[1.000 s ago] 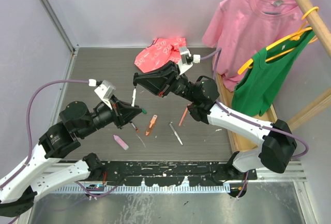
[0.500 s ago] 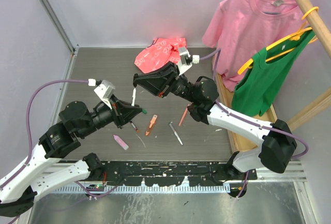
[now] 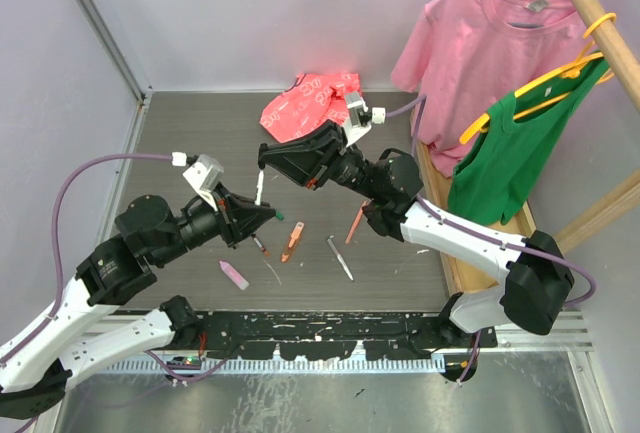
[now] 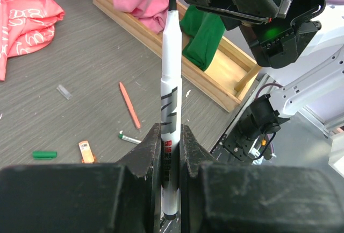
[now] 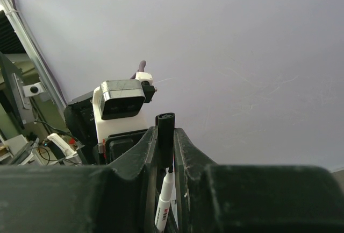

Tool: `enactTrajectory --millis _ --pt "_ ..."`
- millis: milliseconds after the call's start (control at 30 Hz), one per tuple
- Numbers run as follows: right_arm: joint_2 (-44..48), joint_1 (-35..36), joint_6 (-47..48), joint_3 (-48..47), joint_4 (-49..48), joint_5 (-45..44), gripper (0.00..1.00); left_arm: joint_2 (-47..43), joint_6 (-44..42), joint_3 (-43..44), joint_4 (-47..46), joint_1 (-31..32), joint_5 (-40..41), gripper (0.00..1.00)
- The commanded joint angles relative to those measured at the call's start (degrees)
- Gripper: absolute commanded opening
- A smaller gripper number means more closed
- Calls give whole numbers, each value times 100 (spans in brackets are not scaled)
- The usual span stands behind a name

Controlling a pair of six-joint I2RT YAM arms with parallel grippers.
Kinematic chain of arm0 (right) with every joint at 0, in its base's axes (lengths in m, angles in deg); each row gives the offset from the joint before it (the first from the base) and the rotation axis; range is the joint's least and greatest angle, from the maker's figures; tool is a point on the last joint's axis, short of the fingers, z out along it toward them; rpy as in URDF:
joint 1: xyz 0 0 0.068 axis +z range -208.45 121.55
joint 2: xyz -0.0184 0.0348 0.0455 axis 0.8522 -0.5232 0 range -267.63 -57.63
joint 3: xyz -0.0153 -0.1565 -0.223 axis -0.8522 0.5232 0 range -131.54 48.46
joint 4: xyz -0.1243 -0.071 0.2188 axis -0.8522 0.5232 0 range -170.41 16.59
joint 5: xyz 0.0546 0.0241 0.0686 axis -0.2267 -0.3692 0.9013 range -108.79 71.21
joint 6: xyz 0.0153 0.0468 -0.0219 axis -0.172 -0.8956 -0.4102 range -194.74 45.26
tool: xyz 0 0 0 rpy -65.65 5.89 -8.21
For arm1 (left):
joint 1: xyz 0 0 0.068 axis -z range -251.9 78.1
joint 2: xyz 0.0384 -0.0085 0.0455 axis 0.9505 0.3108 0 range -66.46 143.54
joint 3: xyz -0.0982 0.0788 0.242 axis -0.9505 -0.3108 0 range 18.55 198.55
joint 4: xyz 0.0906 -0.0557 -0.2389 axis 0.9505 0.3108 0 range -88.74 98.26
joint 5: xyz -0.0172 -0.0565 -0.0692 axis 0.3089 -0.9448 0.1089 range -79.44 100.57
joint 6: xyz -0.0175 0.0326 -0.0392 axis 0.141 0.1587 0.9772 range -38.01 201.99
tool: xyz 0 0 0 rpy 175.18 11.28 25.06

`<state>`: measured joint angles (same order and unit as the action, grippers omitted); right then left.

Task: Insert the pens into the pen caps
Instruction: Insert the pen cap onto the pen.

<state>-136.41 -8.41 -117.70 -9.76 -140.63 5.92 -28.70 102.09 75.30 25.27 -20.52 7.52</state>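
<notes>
My left gripper is shut on a white marker, one of the pens, which points away from it with its black tip forward. That tip meets the open end of a black pen cap, and my right gripper is shut on this cap. From above, the marker bridges the left gripper and the right gripper over the table. On the table lie a salmon-orange pen, a short orange one, a dark red pen, a pink highlighter, a grey-white pen and a green cap.
A red patterned cloth lies at the back of the table. A wooden rack along the right edge carries a pink shirt and a green shirt. Small white scraps lie on the grey mat.
</notes>
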Motion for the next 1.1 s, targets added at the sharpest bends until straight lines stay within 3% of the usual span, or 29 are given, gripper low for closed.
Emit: enactTrajectory --millis 0,1067 --pt "86 32 -80 39 -219 29 0 -57 -22 34 -449 -11 -29 0" --pt "161 58 -70 -92 -273 -236 0 -92 -12 20 -400 -10 -83 0"
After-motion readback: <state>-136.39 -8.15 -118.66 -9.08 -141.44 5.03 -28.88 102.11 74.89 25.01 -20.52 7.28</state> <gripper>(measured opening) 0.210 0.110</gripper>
